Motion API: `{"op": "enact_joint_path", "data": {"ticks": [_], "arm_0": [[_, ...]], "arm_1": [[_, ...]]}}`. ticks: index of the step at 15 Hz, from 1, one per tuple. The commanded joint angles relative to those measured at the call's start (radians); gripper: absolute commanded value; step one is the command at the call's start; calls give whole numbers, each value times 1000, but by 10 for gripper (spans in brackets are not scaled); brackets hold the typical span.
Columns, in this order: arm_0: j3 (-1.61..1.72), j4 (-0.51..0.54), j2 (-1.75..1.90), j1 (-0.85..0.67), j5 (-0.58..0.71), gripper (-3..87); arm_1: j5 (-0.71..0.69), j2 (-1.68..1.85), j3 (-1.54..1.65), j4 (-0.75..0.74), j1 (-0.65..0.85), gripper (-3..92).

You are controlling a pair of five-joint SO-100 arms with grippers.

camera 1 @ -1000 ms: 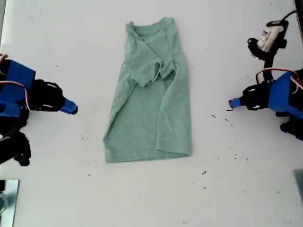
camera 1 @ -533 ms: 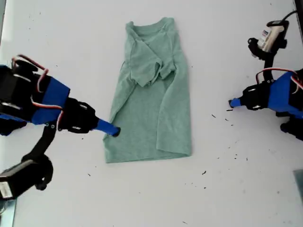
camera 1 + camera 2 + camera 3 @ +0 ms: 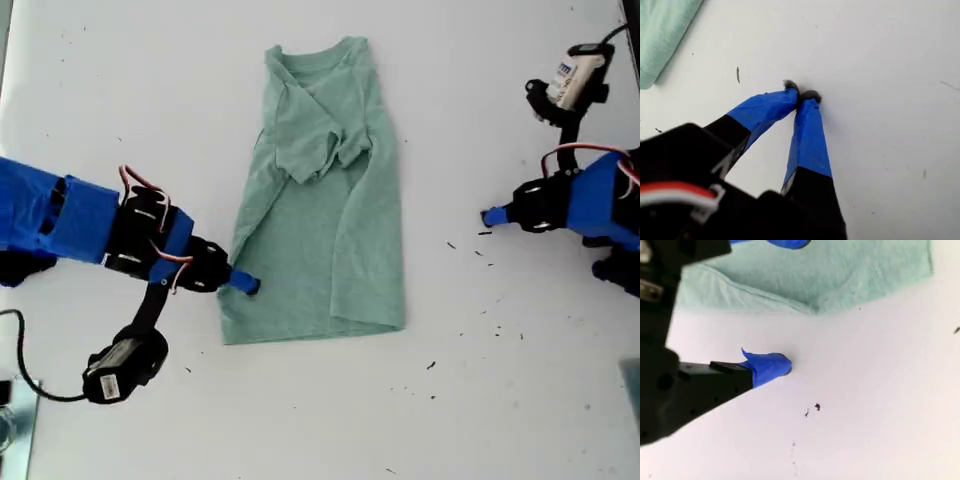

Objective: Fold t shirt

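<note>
Item: counter (image 3: 300, 420), white, scattered with dark specks (image 3: 432, 366) along the exterior view's lower right.

Item: my second gripper (image 3: 243, 285), reaching in from the exterior view's left. Its fingers are apart. One blue-taped fingertip rests on bare counter just beside the cloth, the other lies over the fabric. It is likely set to straddle the side edge near the hem corner for a pinch.

Item: t shirt (image 3: 320, 240), pale sage green. It lies flat at mid-counter, hem nearest, ribbed neck (image 3: 322, 60) farthest. Both sides are already turned inward and the sleeves bunch below the neck. The lengthwise fold therefore looks done, and a hem-to-neck fold is judged next.

Item: my first gripper (image 3: 492, 217), at the exterior view's right. Its taped tips are pressed together on nothing. It sits well apart from the shirt, apparently parked clear.
</note>
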Motion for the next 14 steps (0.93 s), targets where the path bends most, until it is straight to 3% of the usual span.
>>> {"op": "enact_joint_path", "data": {"ticks": [1,2,4,5,8,11,14], "arm_0": [[61,-124,-9,-44,32,98],[48,-123,-11,-25,21,11],[-6,-9,179,6,-43,-2],[-41,78,278,-11,-51,-2],[-94,212,448,-67,-44,-2],[-256,144,288,-87,44,-2],[-798,123,-176,-52,141,-2]], "arm_1": [[-5,66,14,41,-15,24],[-5,104,21,61,-17,24],[-2,130,28,75,-17,24],[-2,129,28,75,-15,24],[-3,129,28,74,-14,24],[-3,129,29,72,-14,24],[-2,129,29,72,-14,24]]}}
